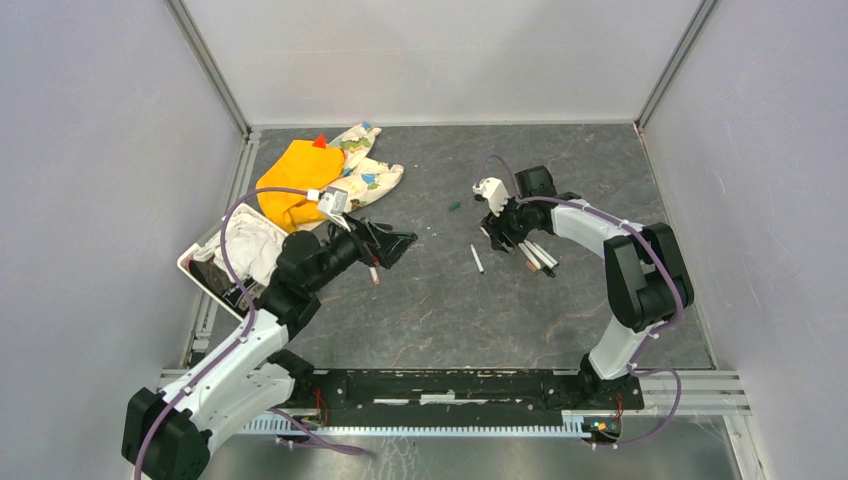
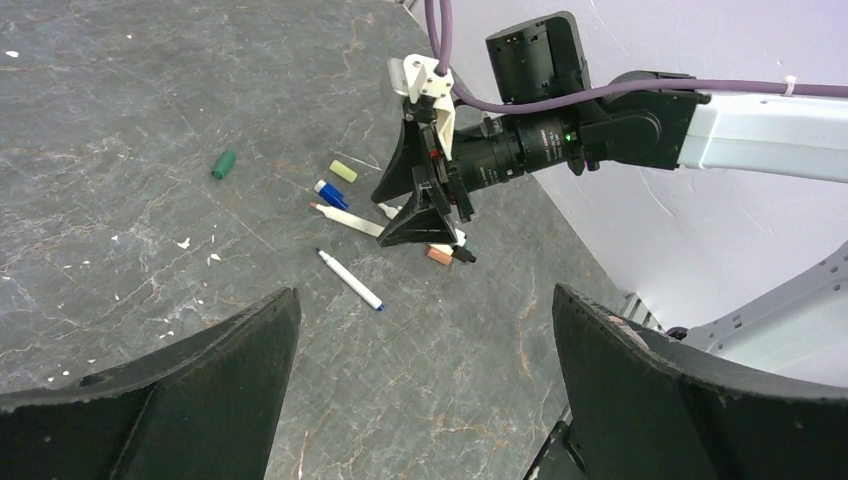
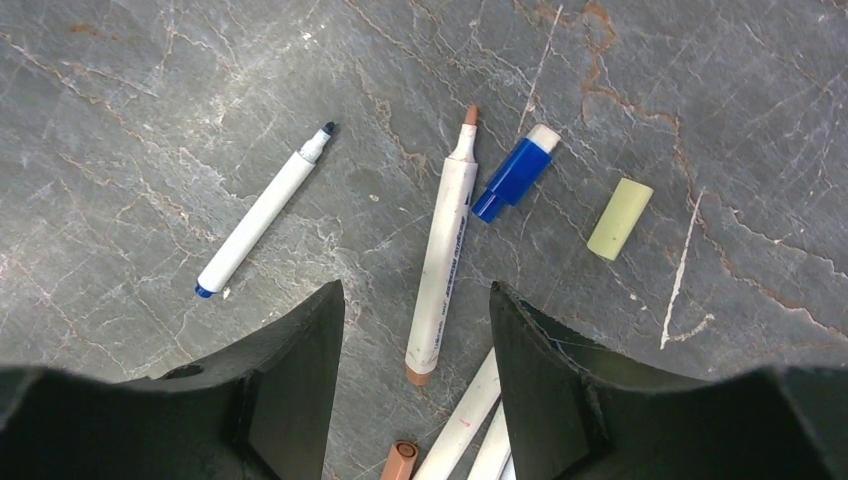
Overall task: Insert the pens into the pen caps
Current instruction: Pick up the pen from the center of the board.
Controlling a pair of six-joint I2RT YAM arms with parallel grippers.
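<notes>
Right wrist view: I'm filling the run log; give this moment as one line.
right gripper: open, lined up over brown-tipped pen, no grip | left gripper: open, empty | blue cap, cream cap: lying loose

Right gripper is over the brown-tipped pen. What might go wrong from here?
The right gripper straddles the brown-tipped pen near its rear end, where two more white pens lie close by its finger; it might catch one too. The blue cap lies right beside that pen's front, so a lift or drag may knock it away.
</notes>
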